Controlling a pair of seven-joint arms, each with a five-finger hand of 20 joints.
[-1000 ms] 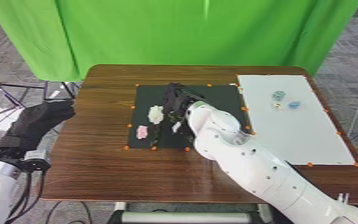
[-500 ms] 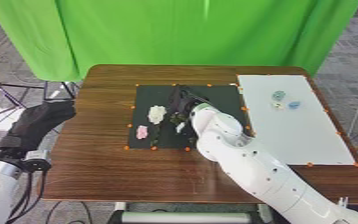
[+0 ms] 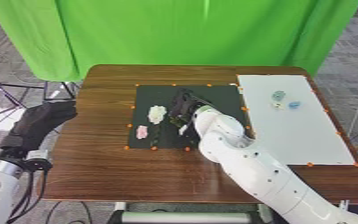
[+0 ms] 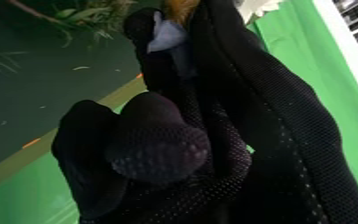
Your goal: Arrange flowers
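1. Can see a small shift toward the white board since the earlier frames, made by the right hand over the black mat. Can see a small white flower moved the same way.
2. Find the right hand narrow, with fingers bent in and a pale piece pinched between them in the right wrist view. Cannot tell which flower, if any, that belongs to.
3. Notice greenery near that hand and white petals just beside it, on opposite sides.
4. Count on the mat a large white flower and a pink flower, well to the left of the right wrist.
5. See on the white board a blue-green flower, a yellowish one and a blue flower — close together.
6. Place the left hand beside the table, at its left edge — cannot tell whether wide or closed.
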